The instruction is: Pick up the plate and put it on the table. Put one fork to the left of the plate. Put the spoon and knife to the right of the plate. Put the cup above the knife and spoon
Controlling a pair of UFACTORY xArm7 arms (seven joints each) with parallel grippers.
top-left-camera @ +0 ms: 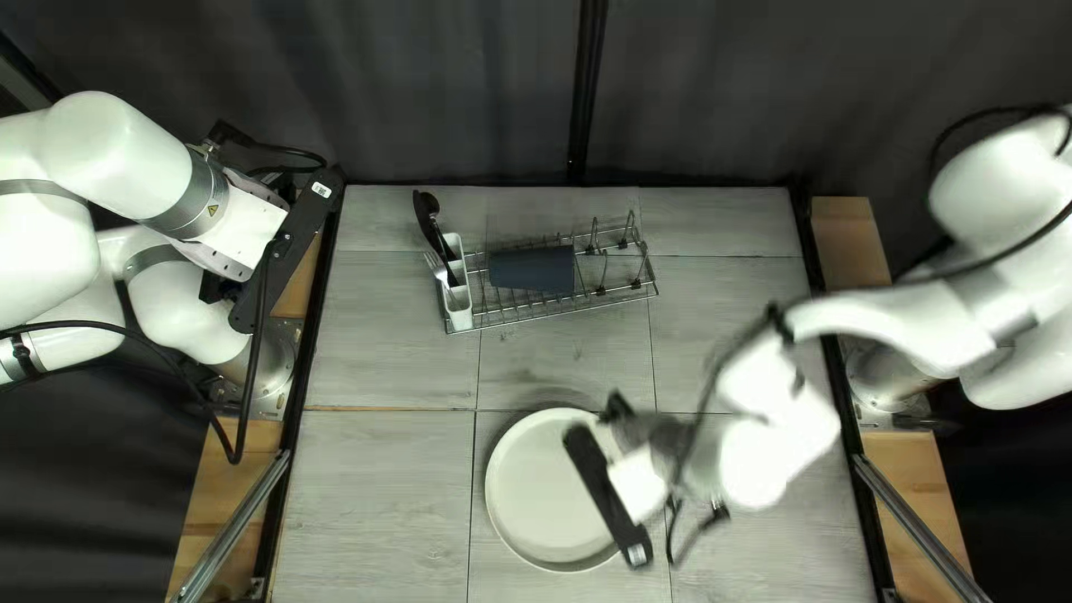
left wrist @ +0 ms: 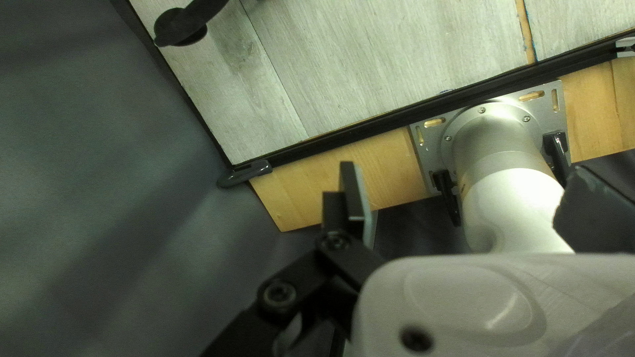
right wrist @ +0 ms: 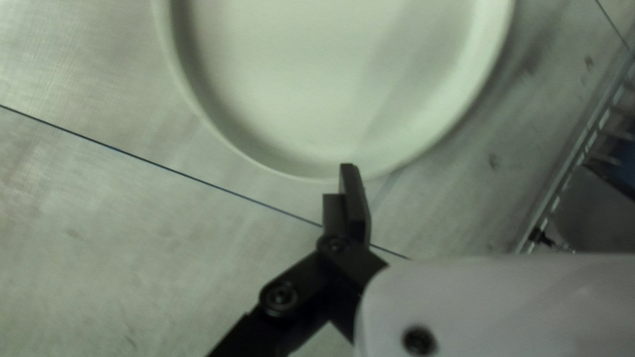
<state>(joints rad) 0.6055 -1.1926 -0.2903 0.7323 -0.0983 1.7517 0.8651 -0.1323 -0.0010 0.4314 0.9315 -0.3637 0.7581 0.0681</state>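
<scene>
The pale plate [top-left-camera: 536, 491] lies face up on the table. My right gripper [top-left-camera: 609, 497] is over its right side. In the right wrist view the plate [right wrist: 317, 73] is ahead of my right gripper [right wrist: 469, 205], which stands open and empty. My left gripper [top-left-camera: 287, 255] is raised over the table's left edge; in its wrist view, my left gripper [left wrist: 463, 205] is open on nothing. A white holder [top-left-camera: 459, 304] contains a fork [top-left-camera: 437, 266] and black utensils [top-left-camera: 431, 223]. A dark object [top-left-camera: 534, 270], perhaps the cup, rests on the rack. I cannot identify a knife.
The wire rack [top-left-camera: 558, 309] stands toward the table's far side, beyond the plate. Black rails run along the table's sides. Under my left gripper are a wooden ledge [left wrist: 297, 201] and the arm's round base [left wrist: 496, 142]. A dark curtain [top-left-camera: 469, 89] hangs behind the table.
</scene>
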